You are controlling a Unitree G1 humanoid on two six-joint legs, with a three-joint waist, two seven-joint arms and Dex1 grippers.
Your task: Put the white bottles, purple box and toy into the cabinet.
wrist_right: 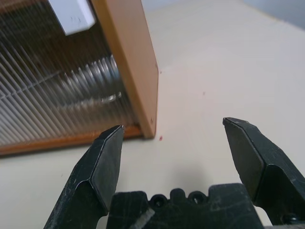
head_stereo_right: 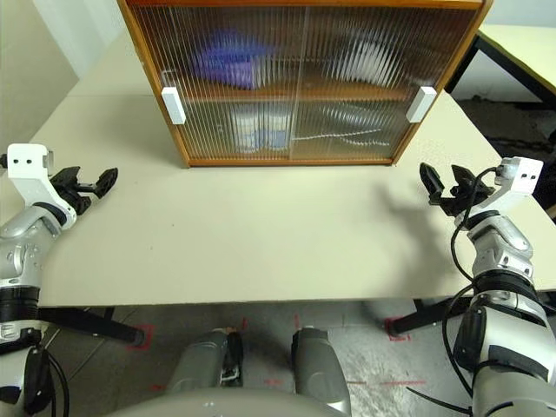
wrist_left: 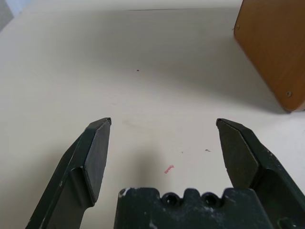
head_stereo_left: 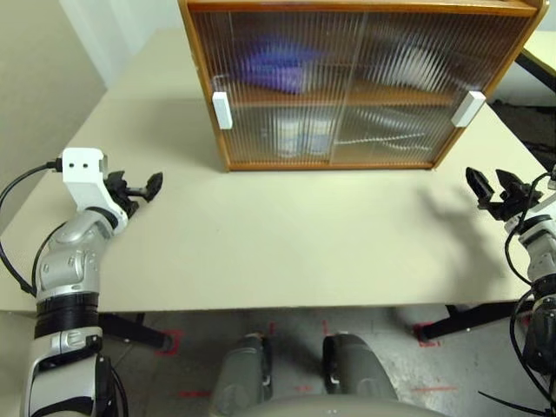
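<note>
Cabinet [head_stereo_left: 347, 87] doors both closed; purple box [head_stereo_left: 276, 65] a blur behind ribbed panels, bottles [head_stereo_left: 304, 135] perhaps below. Left gripper [head_stereo_left: 139, 185] and right gripper [head_stereo_left: 491, 187] spread wide, empty.

A broad beige table [head_stereo_left: 287, 243] spreads beneath and ahead of the left gripper [head_stereo_left: 146, 184] and the right gripper [head_stereo_left: 489, 184]. On its surface, just ahead of the left gripper and between its fingers, is a tiny pink fleck [wrist_left: 168, 169]; a dark red speck [wrist_left: 138, 70] lies farther ahead. Another red speck [wrist_right: 160, 138] sits ahead of the right gripper. Below and behind both grippers is grey floor [head_stereo_left: 382, 321] with red tape marks [head_stereo_left: 169, 340], crossed by the table's black legs [head_stereo_left: 469, 320]. Well beyond the right gripper, to its outer side, stands a second pale table [head_stereo_right: 521, 52] on black legs.
</note>
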